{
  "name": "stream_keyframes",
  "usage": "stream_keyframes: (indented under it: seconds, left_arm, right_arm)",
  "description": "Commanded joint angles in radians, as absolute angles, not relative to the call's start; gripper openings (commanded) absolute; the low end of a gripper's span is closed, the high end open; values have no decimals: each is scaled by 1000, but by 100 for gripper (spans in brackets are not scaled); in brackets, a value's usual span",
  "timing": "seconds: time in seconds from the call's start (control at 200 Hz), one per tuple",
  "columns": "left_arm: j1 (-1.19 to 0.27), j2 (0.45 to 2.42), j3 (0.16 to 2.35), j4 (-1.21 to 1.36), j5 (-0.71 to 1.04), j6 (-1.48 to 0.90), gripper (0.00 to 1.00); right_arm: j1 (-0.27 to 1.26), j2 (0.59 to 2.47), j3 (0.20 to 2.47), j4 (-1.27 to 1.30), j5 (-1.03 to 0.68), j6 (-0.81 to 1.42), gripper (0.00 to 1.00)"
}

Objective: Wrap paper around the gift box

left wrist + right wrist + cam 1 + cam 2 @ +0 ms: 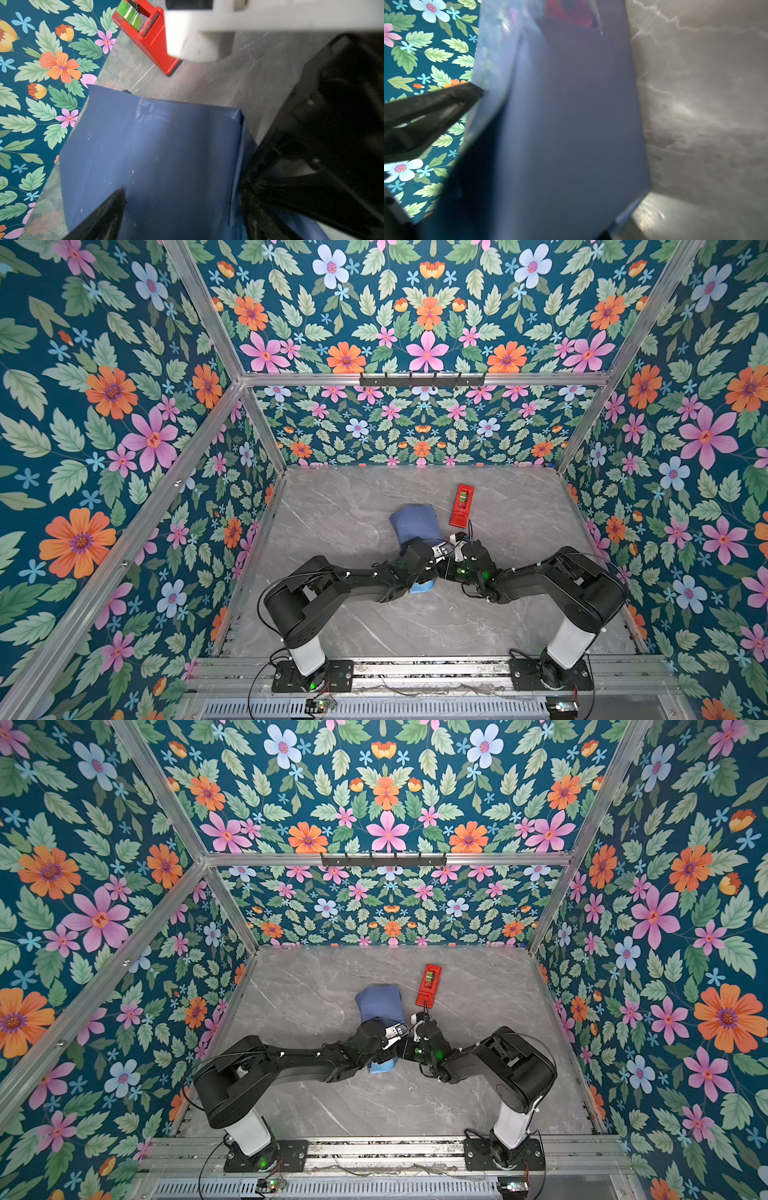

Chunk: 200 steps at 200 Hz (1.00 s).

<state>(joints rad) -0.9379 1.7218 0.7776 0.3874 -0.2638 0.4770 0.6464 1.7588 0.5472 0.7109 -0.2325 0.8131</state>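
Note:
The paper (412,521) is folded round a flat package in the middle of the table, slate-blue face out. The gift box is hidden inside it. A light-blue flap (423,587) sticks out under my left arm. My left gripper (435,550) is closed around the package's near end. In the left wrist view its fingers (104,216) lie spread over the paper (162,149). My right gripper (458,548) meets it from the right and is shut. The paper (571,124) hides its tips in the right wrist view, so I cannot tell whether it holds anything.
A red tape dispenser (461,506) with a green roll lies just right of and behind the package, also seen as the dispenser (153,37). Flowered walls close in the grey marble table (340,614) on three sides. Both arm bases stand on the front rail.

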Motion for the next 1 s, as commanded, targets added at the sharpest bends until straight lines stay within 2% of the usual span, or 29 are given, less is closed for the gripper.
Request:
stream_keyframes:
  seconds: [0.0,0.995]
  left_arm:
    - [-937,1726,770,271,-246,454,89]
    - [-937,1726,765,288,-272,456,89]
  right_arm:
    - [655,1775,555,772,-229,829,4]
    - [717,1770,423,855,-270,895,3]
